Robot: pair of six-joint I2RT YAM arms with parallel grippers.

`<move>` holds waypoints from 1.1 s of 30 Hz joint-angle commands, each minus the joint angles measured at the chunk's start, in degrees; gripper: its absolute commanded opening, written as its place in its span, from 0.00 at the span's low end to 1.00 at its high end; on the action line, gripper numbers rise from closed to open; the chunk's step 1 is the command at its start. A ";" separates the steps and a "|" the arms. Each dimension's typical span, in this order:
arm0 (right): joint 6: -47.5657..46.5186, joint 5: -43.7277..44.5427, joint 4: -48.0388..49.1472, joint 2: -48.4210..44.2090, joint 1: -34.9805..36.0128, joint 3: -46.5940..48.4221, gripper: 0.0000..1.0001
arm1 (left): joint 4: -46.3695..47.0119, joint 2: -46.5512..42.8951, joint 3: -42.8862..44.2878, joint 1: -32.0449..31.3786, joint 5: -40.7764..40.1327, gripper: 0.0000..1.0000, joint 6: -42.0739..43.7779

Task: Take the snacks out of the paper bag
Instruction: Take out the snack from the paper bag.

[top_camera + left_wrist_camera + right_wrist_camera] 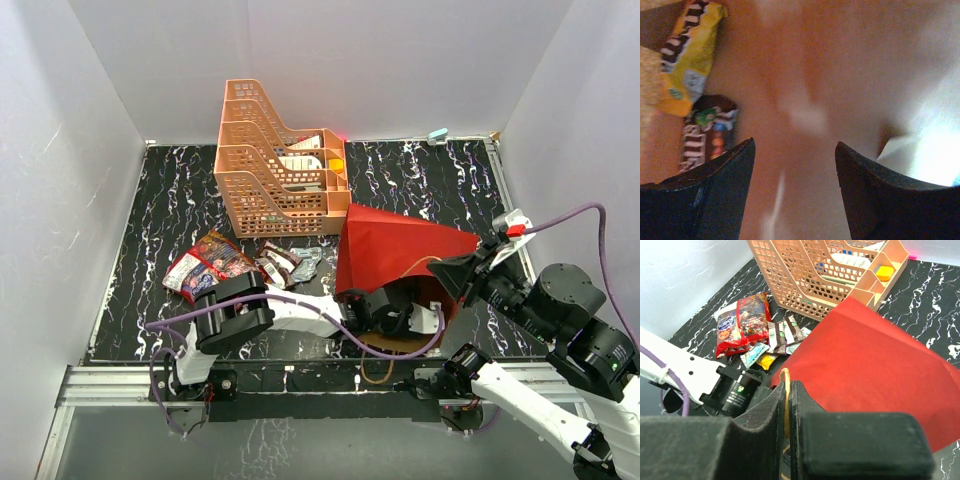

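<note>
The dark red paper bag (400,250) lies on its side, mouth toward the near edge. My left gripper (795,150) is open and empty inside the bag. Ahead of it on the brown inner wall lie a yellow packet (687,55) and a brown packet (705,132). My right gripper (789,395) is shut on the bag's cord handle (785,377) and holds the bag's mouth up at the right (462,275). On the table left of the bag lie the large red bag with the blue logo (205,262) and several small packets (285,262); they also show in the right wrist view (742,322).
An orange lattice tray rack (275,160) with items stands behind the bag. White walls enclose the black marbled table (150,210) on three sides. The left arm (290,312) stretches across the near edge into the bag.
</note>
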 commanded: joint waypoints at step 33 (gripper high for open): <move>4.73 5.93 7.63 -0.91 0.31 -3.23 0.07 | 6.86 1.90 0.41 -0.44 -6.39 0.88 -9.12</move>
